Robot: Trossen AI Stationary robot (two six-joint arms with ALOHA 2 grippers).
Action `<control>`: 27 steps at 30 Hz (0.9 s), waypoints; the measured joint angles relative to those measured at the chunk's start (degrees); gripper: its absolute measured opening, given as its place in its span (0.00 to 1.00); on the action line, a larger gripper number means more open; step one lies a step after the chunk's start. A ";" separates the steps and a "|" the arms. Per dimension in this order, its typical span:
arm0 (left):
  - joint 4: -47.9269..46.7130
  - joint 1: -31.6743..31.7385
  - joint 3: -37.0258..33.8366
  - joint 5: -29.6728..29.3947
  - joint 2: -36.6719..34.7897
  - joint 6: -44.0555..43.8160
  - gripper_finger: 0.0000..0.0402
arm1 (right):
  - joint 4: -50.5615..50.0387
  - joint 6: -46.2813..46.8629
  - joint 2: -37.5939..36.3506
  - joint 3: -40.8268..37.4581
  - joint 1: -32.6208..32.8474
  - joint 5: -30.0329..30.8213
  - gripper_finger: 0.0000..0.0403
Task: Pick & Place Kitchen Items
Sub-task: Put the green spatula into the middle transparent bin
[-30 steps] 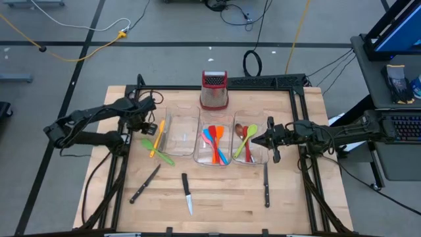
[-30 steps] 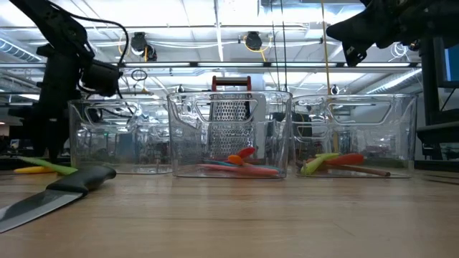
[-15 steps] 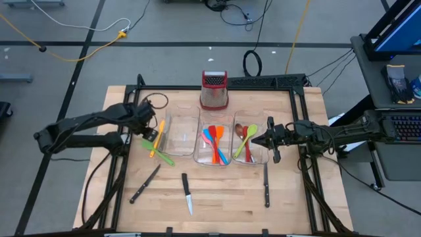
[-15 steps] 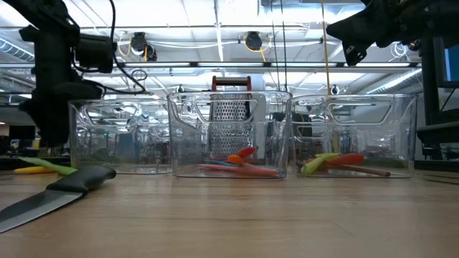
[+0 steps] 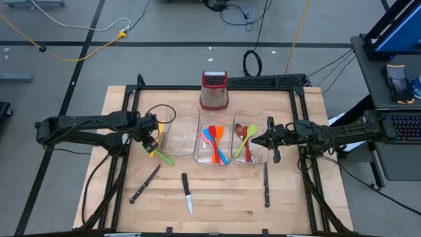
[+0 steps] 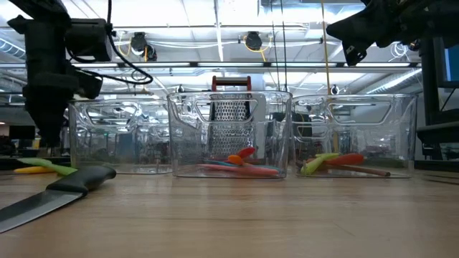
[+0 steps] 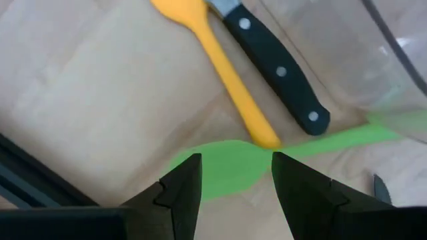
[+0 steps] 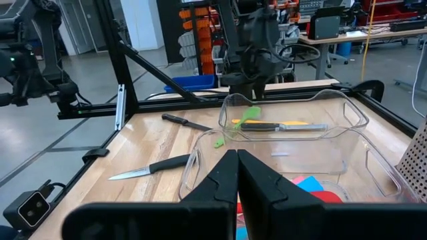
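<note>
Pale butcher-block table (image 5: 223,197), three clear plastic bins (image 5: 215,141) in a row, glossy and thin-walled. The left gripper (image 7: 230,183) is low over the green spatula (image 7: 227,170), fingers parted to a moderate gap with the flat, matte blade showing between the tips — contact cannot be told. The wrist view shows what the overhead hides: a smooth yellow spoon (image 7: 220,70) lying across the green one, and beside it a black-handled knife (image 7: 277,67) with three steel rivets, close to the curved bin wall.

From above, the left gripper (image 5: 150,135) sits just left of the leftmost bin; two more knives (image 5: 187,193) lie near the front edge and another (image 5: 266,186) lies to the right. Bright spatulas (image 5: 215,143) fill the middle bin, spoons (image 5: 246,139) the right one. The right gripper (image 5: 260,139) hovers over that right bin, fingers pressed together — holding nothing. The ribbed steel grater (image 5: 214,90) stands behind.
</note>
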 joint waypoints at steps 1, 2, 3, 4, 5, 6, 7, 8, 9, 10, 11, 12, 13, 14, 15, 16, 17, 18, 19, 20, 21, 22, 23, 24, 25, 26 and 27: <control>-0.02 -0.56 0.00 0.31 0.00 -0.89 0.46 | 0.00 0.00 0.00 0.00 0.00 -0.01 0.00; -0.12 -0.91 0.00 1.39 0.00 -2.23 0.46 | 0.01 0.00 -0.01 0.00 0.00 0.00 0.00; -0.30 -1.03 0.00 2.84 0.00 -4.17 0.46 | 0.00 0.00 -0.01 0.00 0.00 -0.01 0.00; -0.40 -1.05 0.00 4.58 0.01 -6.74 0.46 | 0.00 0.00 -0.01 0.00 0.00 -0.01 0.00; -0.41 -1.03 0.00 6.56 0.02 -9.88 0.46 | 0.00 0.00 0.01 0.00 0.00 -0.01 0.00; -0.39 -1.03 0.00 8.57 0.02 -13.37 0.46 | 0.00 0.00 -0.01 0.00 0.00 -0.01 0.00; -0.40 -1.04 0.00 10.21 0.02 -16.64 0.46 | 0.00 0.00 0.00 0.00 0.00 -0.01 0.00; -0.57 -1.11 0.00 11.43 0.02 -19.59 0.46 | 0.00 0.00 -0.01 0.00 0.00 0.00 0.00; -0.83 -1.25 0.00 12.14 0.02 -22.37 0.46 | 0.00 0.01 0.00 0.00 0.00 -0.01 0.00; -0.81 -1.42 0.00 12.18 0.02 -24.11 0.46 | 0.00 0.18 0.00 0.00 0.00 -0.01 0.00; -0.55 -1.63 0.00 11.97 0.02 -25.95 0.46 | 0.00 0.64 -0.01 0.00 0.00 -0.01 0.00; -0.09 -1.75 0.00 11.56 0.02 -28.02 0.46 | 0.00 1.30 -0.01 0.00 0.00 -0.01 0.00; 0.25 -1.91 0.00 10.98 0.02 -29.60 0.46 | 0.00 1.61 -0.01 0.00 0.00 -0.01 0.00; 0.46 -2.08 0.00 10.31 0.04 -30.51 0.46 | 0.00 1.70 0.01 0.00 0.00 -0.03 0.00; 0.55 -2.17 0.00 9.81 0.04 -31.31 0.46 | 0.00 1.70 -0.01 0.00 0.00 -0.01 0.00; 0.67 -2.31 0.00 9.35 0.04 -32.39 0.46 | 0.00 1.70 0.00 0.00 0.00 -0.02 0.00; 0.75 -2.44 0.00 8.75 0.04 -33.61 0.46 | 0.00 1.70 -0.01 0.00 0.00 -0.02 0.00; 0.97 -2.48 0.00 8.15 0.04 -34.73 0.46 | 0.00 1.70 -0.01 0.00 0.00 -0.03 0.00; 1.19 -2.46 0.00 7.35 0.04 -35.95 0.46 | 0.00 1.70 0.01 0.00 0.00 -0.03 0.00; 1.33 -2.45 0.00 6.21 0.04 -37.02 0.46 | 0.00 1.70 0.00 0.00 0.00 -0.02 0.00; 1.36 -2.43 0.00 5.19 0.04 -37.81 0.46 | 0.00 1.70 -0.01 0.00 0.00 -0.03 0.00; 1.37 -2.43 0.00 4.38 0.01 -38.54 0.46 | 0.00 1.70 0.00 0.00 0.00 -0.01 0.00; 1.38 -2.43 0.00 3.77 -0.10 -39.07 0.46 | 0.00 1.70 -0.01 0.00 0.00 -0.02 0.00; 1.45 -2.38 0.00 3.26 -0.35 -39.55 0.46 | 0.00 1.72 -0.01 0.00 0.00 -0.02 0.00; 1.51 -2.22 0.00 2.70 -0.59 -39.72 0.46 | 0.00 1.70 0.00 0.00 0.00 -0.02 0.00; 1.51 -2.02 0.01 2.29 -0.85 -39.69 0.46 | 0.00 1.70 0.01 0.00 0.00 -0.02 0.00; 1.53 -1.74 0.02 2.15 -1.15 -39.68 0.46 | 0.00 1.70 -0.01 0.00 0.00 -0.03 0.00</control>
